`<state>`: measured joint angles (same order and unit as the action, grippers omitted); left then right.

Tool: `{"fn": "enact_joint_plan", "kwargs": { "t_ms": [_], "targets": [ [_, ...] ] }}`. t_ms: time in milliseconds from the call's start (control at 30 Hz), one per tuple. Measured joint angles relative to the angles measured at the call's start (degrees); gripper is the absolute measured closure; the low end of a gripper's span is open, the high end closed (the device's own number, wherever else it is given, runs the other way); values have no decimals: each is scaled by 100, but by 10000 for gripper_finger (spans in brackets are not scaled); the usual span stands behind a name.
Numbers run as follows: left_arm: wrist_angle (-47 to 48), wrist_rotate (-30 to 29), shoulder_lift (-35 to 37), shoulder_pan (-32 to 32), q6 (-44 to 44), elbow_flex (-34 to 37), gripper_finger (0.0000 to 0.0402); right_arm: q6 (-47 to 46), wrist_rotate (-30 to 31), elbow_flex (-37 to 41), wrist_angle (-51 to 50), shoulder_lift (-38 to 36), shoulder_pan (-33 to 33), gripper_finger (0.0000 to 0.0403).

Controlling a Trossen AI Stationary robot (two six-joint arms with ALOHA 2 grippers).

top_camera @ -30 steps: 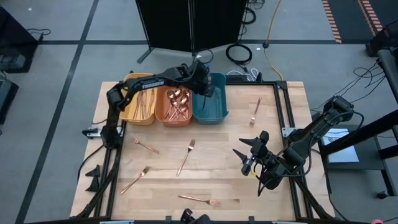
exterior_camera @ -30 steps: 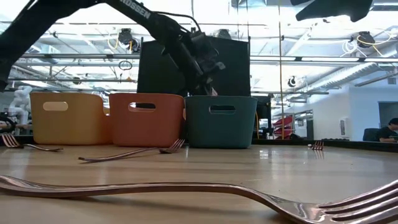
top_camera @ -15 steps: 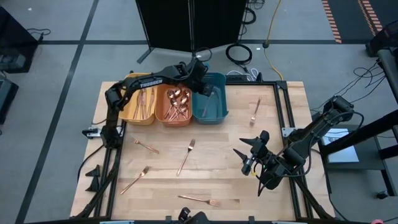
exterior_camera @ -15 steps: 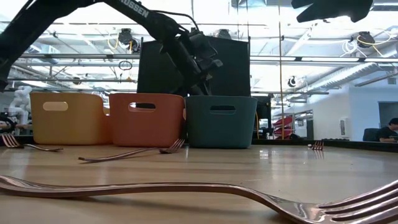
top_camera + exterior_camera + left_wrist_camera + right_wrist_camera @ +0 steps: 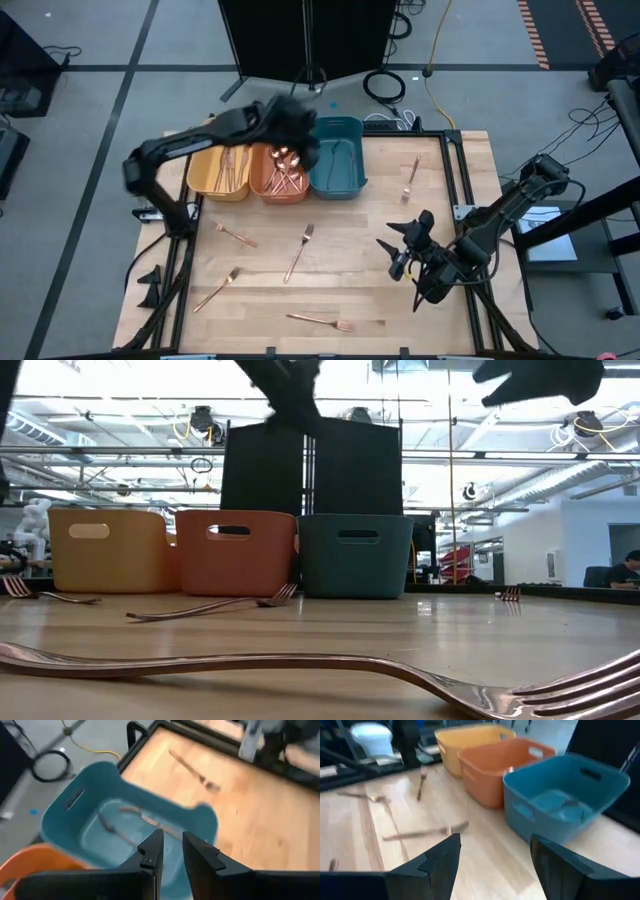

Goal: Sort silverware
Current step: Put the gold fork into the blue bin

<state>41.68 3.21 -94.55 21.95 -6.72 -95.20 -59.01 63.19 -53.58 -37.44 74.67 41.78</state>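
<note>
silverware (image 5: 250,660): glossy copper-toned metal | bins (image 5: 356,555): matt plastic, seemingly | table (image 5: 380,300): smooth wood

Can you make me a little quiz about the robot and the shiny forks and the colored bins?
1. Pick one: which bin stands in the middle of the row? A yellow, B orange, C teal.
2. True or false: the right claw is holding a fork.
3. Count: how many silverware pieces lie loose on the table, outside the bins?

Key:
1. B, the orange bin.
2. False. It is open and empty.
3. Five.
</note>
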Motion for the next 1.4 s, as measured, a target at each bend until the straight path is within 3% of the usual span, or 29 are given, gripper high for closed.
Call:
{"fn": "enact_joint_plan", "kwargs": {
  "t_ms": [167,300,367,500,667,833,1067,1233,1400],
  "targets": [
    [-156,-953,1317,-839,-13,1494,333,-981,-357,0,-935,0,-117,173],
    [-1190,-1295,2605,-1540,-534,3149,333,-1860,-383,0,-1815,0,-300,173],
    [-2200,-1356,3166,-1926,-637,4074,333,-2435,-584,0,-2356,-28,-533,173],
    [-5188,-1401,3781,-2650,-597,6009,333,-3264,-1164,0,-3384,-95,-1354,173],
    [-7917,-1419,3722,-3123,-270,7525,333,-2819,-1942,0,-3575,-225,-2716,173],
    [-8303,-1439,3707,-3228,-120,7891,333,-1324,-3125,0,-2984,-275,-4416,173],
    [-8301,-1350,3707,-3224,340,7830,333,126,-4012,0,-1973,-56,-6423,173],
    [-8265,-877,3707,-3221,462,7830,333,431,-4126,0,-1753,347,-7059,173],
    [-8265,-311,3707,-3223,598,7828,333,790,-4677,0,-1530,930,-7405,173]
  ]
}}
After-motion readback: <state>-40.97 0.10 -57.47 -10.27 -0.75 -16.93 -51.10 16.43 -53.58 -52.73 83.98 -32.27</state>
